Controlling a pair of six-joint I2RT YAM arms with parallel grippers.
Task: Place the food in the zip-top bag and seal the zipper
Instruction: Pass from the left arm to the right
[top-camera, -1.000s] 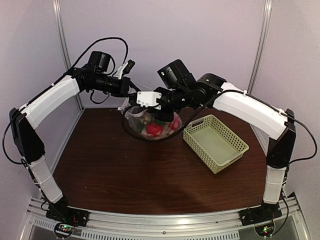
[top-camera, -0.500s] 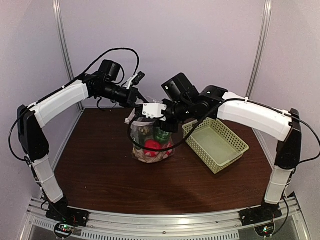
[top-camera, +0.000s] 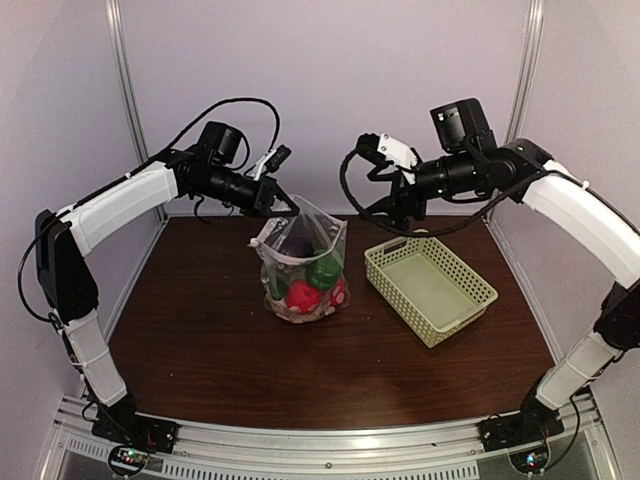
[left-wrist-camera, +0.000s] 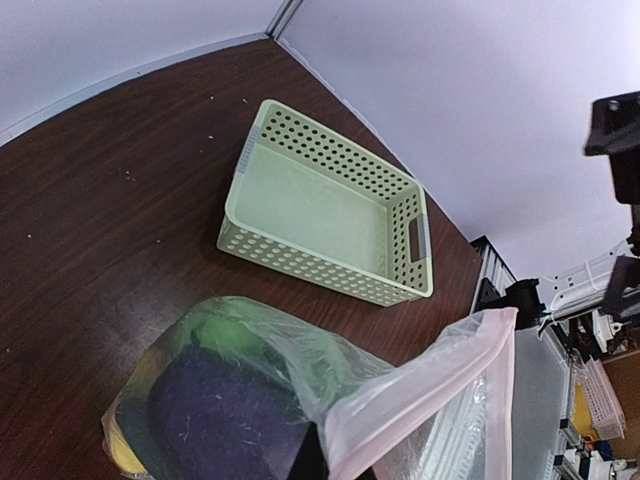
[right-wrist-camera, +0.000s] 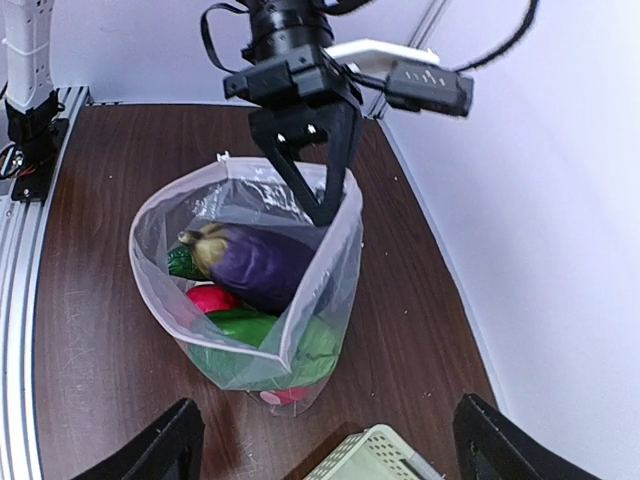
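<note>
Change: right pincer (right-wrist-camera: 325, 412) has left the zip-top bag (top-camera: 300, 268) and drawn up and off to the right; its fingers, closed a second ago, now stand wide apart with nothing between them.
Left pincer (top-camera: 290, 207): fingers together, clamped on the top edge of the bag at the far corner of its mouth.
Bag: hangs straight below the left pincer, base resting on the worktop (top-camera: 210, 345), well apart from the right pincer.
Zipper (left-wrist-camera: 425, 388): unsealed; mouth gapes open just beside the left pincer's tips.
Food: inside the bag, below the left pincer; purple eggplant (right-wrist-camera: 255, 265) on top, red ball (right-wrist-camera: 208, 298) and green pieces (right-wrist-camera: 250, 338) beneath.
Basket (top-camera: 432, 262): below the right pincer, beside the bag, not touching it.
</note>
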